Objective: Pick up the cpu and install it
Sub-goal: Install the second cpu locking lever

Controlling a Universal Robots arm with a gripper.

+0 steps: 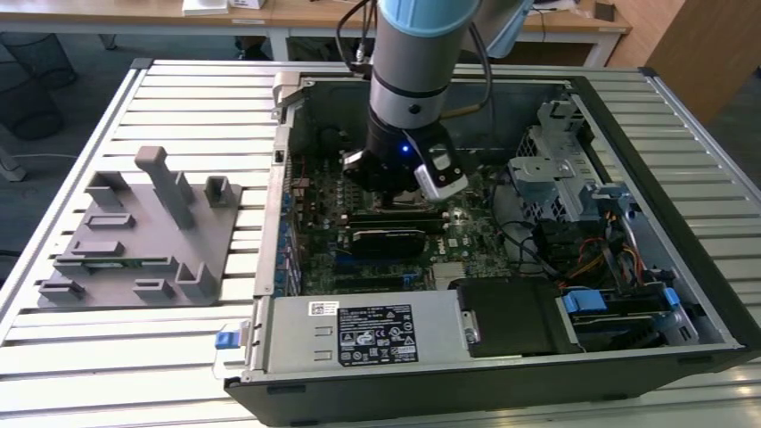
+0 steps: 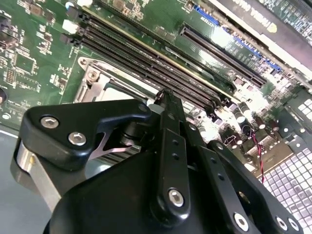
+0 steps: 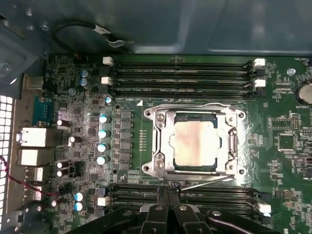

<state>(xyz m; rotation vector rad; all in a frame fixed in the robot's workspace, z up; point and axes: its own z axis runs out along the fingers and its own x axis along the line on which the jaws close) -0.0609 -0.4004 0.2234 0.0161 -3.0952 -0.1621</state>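
Observation:
The cpu [image 3: 195, 144], a flat square chip with a shiny silver-grey top, lies inside the metal frame of the motherboard socket [image 3: 158, 141] in the first wrist view. A thin lever wire [image 3: 204, 182] runs slanted along the socket edge nearest my gripper. My gripper [image 3: 168, 191] hovers just off that edge, its black fingers pressed together and holding nothing. In the second wrist view the shut fingers [image 2: 168, 126] point down at the socket's corner [image 2: 92, 78]. In the exterior view the gripper [image 1: 398, 192] hangs over the middle of the motherboard, inside the open computer case.
Memory slots [image 3: 180, 73] run along both long sides of the socket. A row of capacitors [image 3: 103, 131] stands beside it. The case [image 1: 666, 107] holds a power supply [image 1: 356, 330] and a drive cage [image 1: 559, 160]. Grey fixture blocks [image 1: 137, 232] stand at the exterior view's left.

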